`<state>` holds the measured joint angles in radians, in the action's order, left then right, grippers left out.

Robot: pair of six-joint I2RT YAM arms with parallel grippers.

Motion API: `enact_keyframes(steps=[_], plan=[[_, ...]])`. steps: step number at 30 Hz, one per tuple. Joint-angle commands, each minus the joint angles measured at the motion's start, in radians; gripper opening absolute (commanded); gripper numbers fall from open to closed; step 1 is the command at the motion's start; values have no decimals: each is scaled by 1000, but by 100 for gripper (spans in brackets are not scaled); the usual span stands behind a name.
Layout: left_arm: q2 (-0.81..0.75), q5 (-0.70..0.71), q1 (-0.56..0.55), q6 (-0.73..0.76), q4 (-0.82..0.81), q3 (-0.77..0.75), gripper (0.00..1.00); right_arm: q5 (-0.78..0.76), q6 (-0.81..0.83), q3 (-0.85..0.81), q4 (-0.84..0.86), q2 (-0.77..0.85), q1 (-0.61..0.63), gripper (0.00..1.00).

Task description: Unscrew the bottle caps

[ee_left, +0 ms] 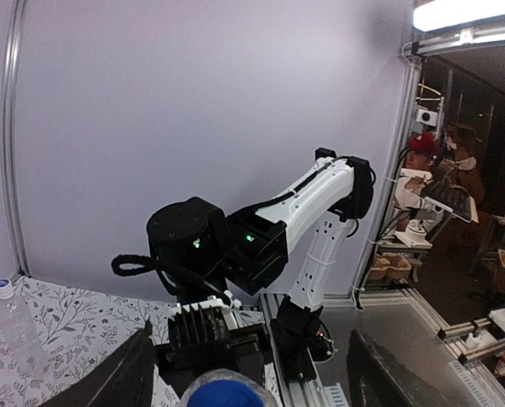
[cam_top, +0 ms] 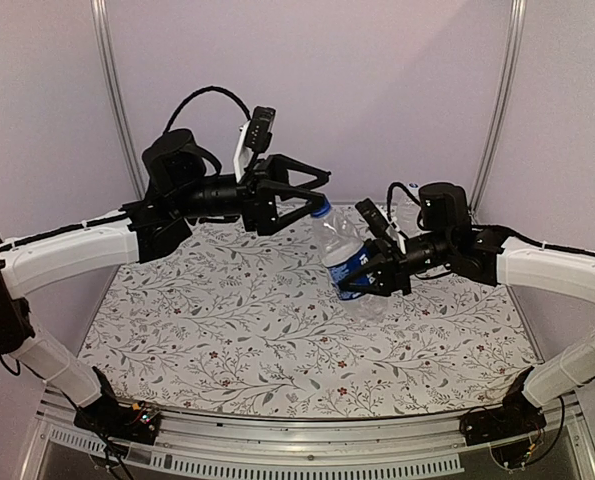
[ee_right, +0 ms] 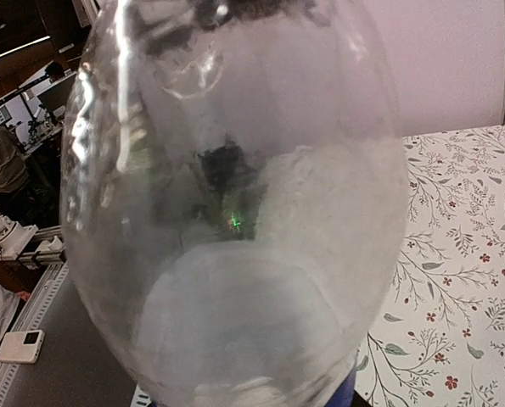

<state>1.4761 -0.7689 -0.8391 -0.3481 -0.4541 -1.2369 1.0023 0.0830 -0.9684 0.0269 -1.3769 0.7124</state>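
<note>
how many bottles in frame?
2. The labelled bottle is held in the right end effector above the table, its blue cap at the open left end effector. The plain bottle stands upright near the back wall, in the left wrist view. None seem hidden.

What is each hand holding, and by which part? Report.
Right hand grips the labelled bottle by its blue band; left hand open, holding nothing.

soft even light, a bright strip lamp [ee_left: 468, 13] overexposed, and the close bottle [ee_right: 235, 212] blurred with glare.
</note>
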Motion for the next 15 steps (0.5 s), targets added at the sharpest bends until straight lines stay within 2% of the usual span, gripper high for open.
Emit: enact_keyframes(steps=[1, 15], plan=[[52, -120, 11, -1, -40, -62, 74, 103, -7, -36, 21, -12, -3, 34], [100, -186, 14, -25, -51, -79, 38, 116, -7, -45, 17, -25, -2, 35]])
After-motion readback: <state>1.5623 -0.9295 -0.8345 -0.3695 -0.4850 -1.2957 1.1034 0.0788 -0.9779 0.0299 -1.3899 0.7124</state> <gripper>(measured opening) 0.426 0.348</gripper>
